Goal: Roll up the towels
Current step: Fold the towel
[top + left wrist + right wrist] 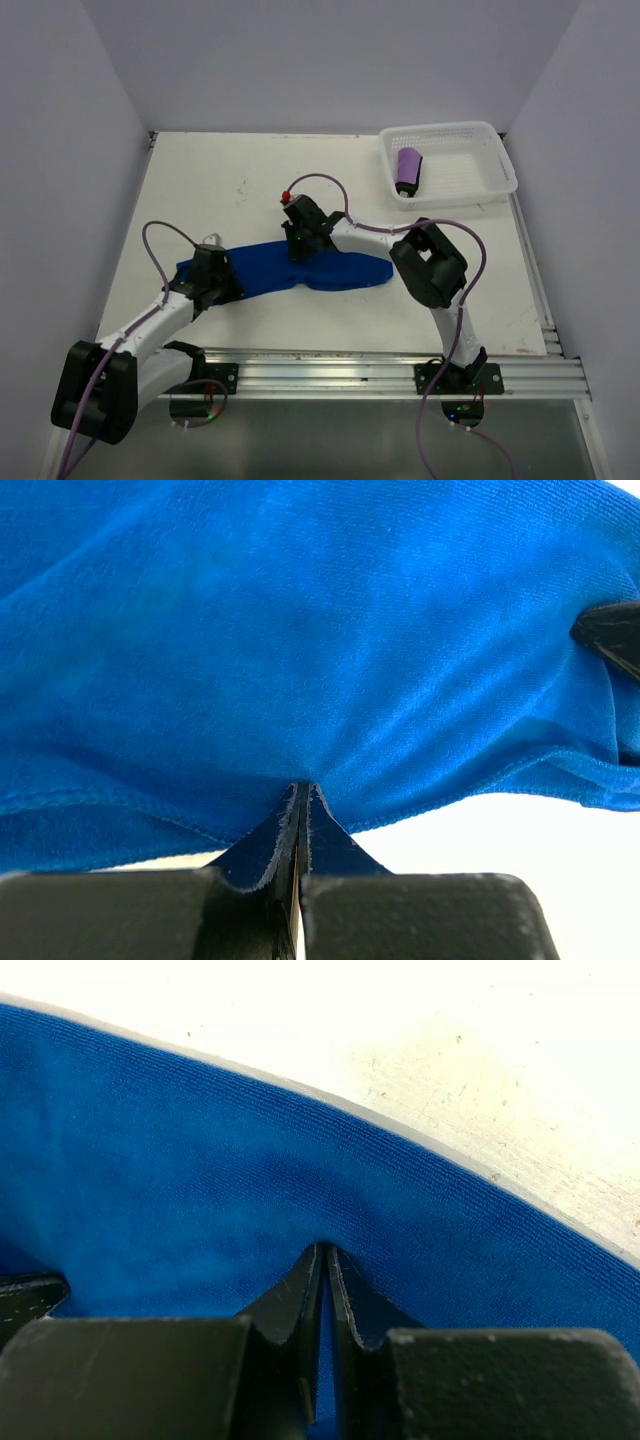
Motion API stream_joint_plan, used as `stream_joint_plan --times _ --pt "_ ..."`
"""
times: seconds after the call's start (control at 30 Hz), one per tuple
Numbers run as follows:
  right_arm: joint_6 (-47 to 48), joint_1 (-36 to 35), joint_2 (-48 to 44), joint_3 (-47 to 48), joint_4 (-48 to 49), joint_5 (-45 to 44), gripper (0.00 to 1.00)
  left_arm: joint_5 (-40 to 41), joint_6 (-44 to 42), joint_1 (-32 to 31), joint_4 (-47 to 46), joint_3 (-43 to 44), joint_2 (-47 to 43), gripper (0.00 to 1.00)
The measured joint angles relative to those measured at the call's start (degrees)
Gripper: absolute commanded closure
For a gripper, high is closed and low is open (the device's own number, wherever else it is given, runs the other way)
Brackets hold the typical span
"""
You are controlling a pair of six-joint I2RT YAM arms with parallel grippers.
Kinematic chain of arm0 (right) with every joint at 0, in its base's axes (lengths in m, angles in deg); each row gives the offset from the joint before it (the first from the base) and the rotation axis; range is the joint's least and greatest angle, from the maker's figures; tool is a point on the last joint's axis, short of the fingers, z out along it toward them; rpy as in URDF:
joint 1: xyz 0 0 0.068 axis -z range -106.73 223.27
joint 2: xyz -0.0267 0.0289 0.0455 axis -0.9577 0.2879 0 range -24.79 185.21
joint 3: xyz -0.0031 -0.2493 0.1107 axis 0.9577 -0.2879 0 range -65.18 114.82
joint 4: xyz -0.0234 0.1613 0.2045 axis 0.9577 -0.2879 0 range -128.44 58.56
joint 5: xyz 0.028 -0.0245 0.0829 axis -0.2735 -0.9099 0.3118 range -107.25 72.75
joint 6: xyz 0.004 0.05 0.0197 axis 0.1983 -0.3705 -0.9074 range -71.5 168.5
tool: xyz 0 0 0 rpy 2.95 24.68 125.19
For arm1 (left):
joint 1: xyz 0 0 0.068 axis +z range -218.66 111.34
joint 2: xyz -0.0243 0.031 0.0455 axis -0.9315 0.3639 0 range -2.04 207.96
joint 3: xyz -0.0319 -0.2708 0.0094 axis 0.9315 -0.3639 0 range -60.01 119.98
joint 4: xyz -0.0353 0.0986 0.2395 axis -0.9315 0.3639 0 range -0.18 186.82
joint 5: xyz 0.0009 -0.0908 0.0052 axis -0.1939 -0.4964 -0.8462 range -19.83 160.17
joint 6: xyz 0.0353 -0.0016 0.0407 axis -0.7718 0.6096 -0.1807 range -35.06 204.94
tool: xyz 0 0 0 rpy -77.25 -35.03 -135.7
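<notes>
White tabletop (200, 190): purple towel (409, 168) sits rolled in basket (492, 150). Blue towel (330, 268) lies stretched out, with left gripper (301, 792) and right gripper (323, 1255) each pinching its cloth. Rolling appears due next and calls for even, matched turns.

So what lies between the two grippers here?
The blue towel: it spans the whole stretch from the left gripper to the right gripper, and each is pinching its cloth. The top external view shows the span.

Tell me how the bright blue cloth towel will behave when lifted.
The bright blue cloth towel would probably sag limply: it puckers into folds where the left end effector pinches it. It seems light and thin, and its soft weave likely resists slipping.
</notes>
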Motion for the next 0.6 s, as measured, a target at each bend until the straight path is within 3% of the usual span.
stream_joint_plan --times 0.37,0.6 --pt "0.90 0.13 0.00 0.42 -0.61 0.42 0.82 3.82 7.89 -0.04 3.52 -6.56 -14.43 1.00" --pt "2.71 0.63 -0.09 0.52 -0.90 1.53 0.78 4.92 12.17 -0.04 4.90 -8.50 -18.97 1.00"
